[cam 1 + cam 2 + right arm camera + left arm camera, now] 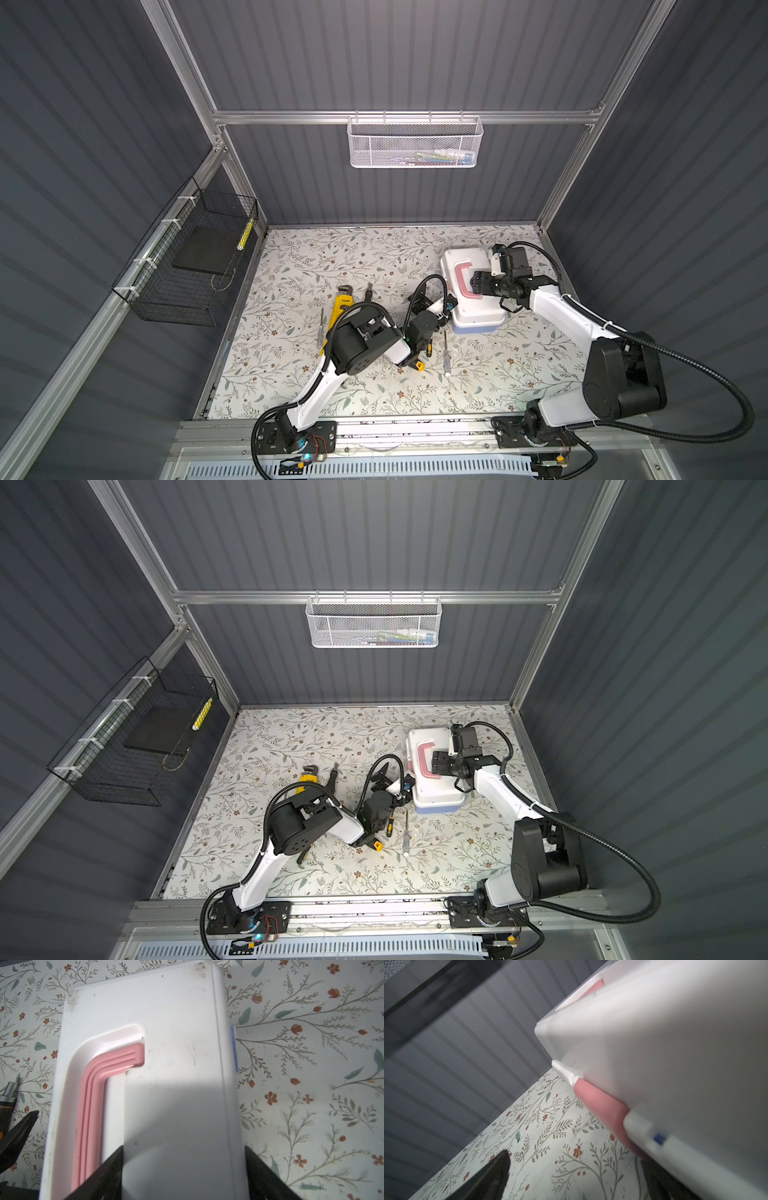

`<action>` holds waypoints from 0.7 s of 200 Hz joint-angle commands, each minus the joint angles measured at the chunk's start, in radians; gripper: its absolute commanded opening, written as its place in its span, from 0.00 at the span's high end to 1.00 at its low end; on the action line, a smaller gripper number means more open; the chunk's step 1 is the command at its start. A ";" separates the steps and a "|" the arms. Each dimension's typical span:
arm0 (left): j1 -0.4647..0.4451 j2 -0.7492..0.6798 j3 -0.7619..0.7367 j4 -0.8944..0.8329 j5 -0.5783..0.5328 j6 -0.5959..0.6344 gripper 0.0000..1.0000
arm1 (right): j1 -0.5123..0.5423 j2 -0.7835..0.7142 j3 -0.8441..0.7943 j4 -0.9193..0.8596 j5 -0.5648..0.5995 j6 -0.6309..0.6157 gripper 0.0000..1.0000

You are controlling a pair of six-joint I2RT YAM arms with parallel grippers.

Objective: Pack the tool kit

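Note:
The tool kit [473, 291] [434, 771] stands at the right of the floral table, its white lid [176, 1022] down on the light blue base. My right gripper [478, 283] [439, 761] [184, 1169] is shut on the lid: one finger sits in the pink handle [93, 1088] recess, the other over the lid's edge. My left gripper [433, 302] [394, 780] [577, 1169] is open beside the kit's pink latch [602, 1109], with only table between its fingers. A yellow pipe wrench [340, 307] [307, 780] and a clear-handled screwdriver [446, 353] [406, 833] lie loose.
Another screwdriver [321, 328] and a dark tool [368, 293] lie beside the wrench. A yellow-and-black tool [428, 351] is partly hidden under the left arm. A white mesh basket [413, 143] hangs on the back wall and a black wire basket [187, 266] on the left wall.

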State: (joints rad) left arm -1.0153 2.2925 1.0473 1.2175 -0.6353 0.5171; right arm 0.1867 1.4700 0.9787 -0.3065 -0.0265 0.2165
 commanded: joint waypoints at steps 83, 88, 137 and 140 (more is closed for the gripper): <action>-0.026 0.020 0.089 0.185 -0.073 0.061 0.01 | 0.020 0.111 -0.021 -0.207 0.026 -0.098 0.51; -0.025 0.020 0.091 0.186 -0.075 0.061 0.01 | 0.020 0.113 -0.022 -0.207 0.027 -0.099 0.52; -0.025 0.004 0.097 0.197 -0.134 0.054 0.04 | 0.022 0.126 -0.025 -0.218 0.055 -0.085 0.58; -0.025 0.003 0.098 0.196 -0.136 0.053 0.05 | 0.023 0.127 -0.025 -0.220 0.058 -0.085 0.58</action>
State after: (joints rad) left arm -1.0275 2.3177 1.0821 1.2381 -0.7151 0.5850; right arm 0.1841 1.5154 1.0134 -0.2958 -0.0227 0.1677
